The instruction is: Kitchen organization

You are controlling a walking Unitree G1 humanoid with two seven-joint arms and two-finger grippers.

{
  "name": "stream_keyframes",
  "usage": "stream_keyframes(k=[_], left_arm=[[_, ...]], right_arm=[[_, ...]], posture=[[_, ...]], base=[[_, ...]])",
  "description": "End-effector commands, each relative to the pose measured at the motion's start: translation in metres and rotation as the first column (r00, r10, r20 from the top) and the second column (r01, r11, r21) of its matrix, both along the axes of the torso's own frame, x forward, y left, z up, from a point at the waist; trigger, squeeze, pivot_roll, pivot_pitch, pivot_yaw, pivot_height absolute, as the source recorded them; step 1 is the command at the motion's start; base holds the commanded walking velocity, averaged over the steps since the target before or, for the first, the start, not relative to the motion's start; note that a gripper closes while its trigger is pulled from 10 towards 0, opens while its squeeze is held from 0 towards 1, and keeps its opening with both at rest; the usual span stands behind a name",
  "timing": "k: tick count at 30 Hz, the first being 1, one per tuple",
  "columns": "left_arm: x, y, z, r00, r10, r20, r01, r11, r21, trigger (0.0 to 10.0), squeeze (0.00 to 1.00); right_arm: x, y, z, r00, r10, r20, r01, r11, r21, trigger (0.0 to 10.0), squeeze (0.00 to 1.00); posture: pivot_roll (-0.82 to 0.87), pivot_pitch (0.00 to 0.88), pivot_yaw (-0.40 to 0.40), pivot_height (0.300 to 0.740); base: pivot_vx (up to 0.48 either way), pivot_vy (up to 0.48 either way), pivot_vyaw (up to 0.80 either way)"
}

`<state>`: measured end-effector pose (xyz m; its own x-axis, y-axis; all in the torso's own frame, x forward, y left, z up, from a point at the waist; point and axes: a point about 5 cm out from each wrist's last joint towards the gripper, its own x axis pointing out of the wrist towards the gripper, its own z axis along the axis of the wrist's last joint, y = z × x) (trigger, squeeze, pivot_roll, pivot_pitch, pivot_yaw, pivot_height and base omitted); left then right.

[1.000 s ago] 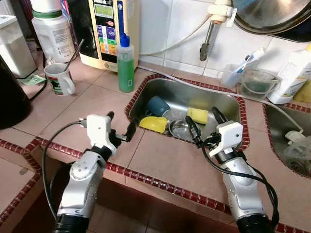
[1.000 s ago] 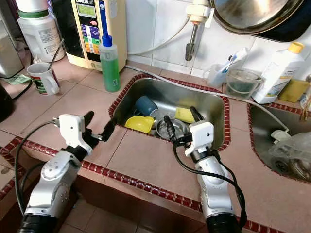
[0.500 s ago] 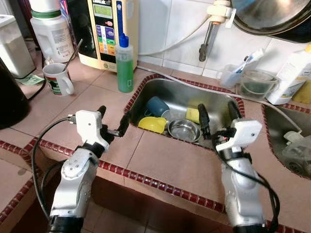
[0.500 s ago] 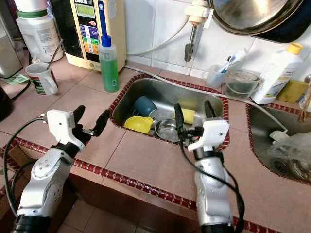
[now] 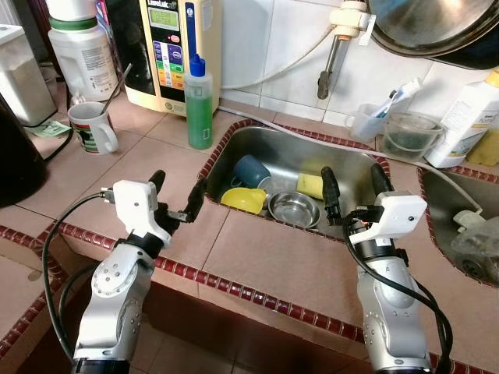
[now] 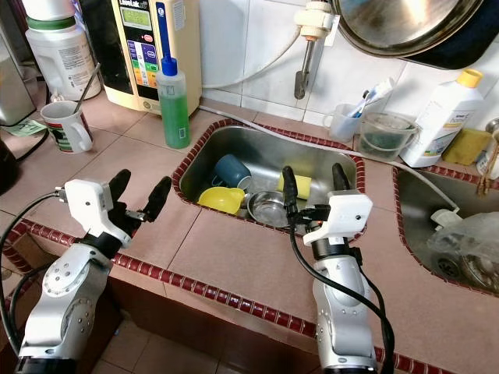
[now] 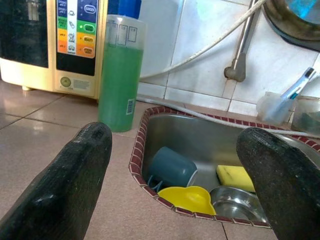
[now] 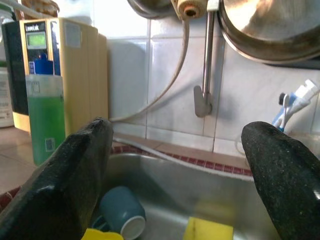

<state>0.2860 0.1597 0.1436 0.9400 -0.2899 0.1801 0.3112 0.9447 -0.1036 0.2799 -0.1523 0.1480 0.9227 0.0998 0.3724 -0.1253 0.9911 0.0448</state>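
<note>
Tiled counter [image 5: 265,257] with steel sink [image 5: 343,156] (white-tiled wall [image 5: 265,47] behind)

In the shiny steel sink [image 5: 281,148] you see a dark blue ceramic cup [image 5: 252,171], a bright yellow plastic scoop [image 5: 245,199], a silver metal bowl [image 5: 294,209] and a yellow sponge [image 5: 310,185]. Its rim is edged in dark red tiles; the countertop [image 5: 273,257] is pinkish tan. Left of the sink stands a clear bottle of green liquid with a blue cap [image 5: 199,103].
</note>
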Motion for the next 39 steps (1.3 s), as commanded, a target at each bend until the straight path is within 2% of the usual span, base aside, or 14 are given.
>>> stream_keyframes(k=[1, 39], left_arm=[[-0.0019, -0.0026, 0.0025, 1.000, -0.007, 0.001, 0.007, 1.000, 0.018, 10.0, 0.00], [-0.0006, -0.0114, 0.0051, 0.999, -0.050, -0.014, 0.050, 0.999, 0.021, 10.0, 0.00]], right_arm=[[-0.0014, -0.0008, 0.0044, 1.000, -0.009, 0.005, 0.009, 1.000, -0.007, 10.0, 0.00], [-0.0002, 0.0020, 0.0025, 1.000, -0.009, -0.014, 0.009, 1.000, -0.010, 10.0, 0.00]], posture=[[0.08, 0.000, -0.045, 0.740], [0.07, 0.000, -0.030, 0.740]], base=[[0.000, 0.000, 0.00], [-0.020, 0.000, 0.00]])
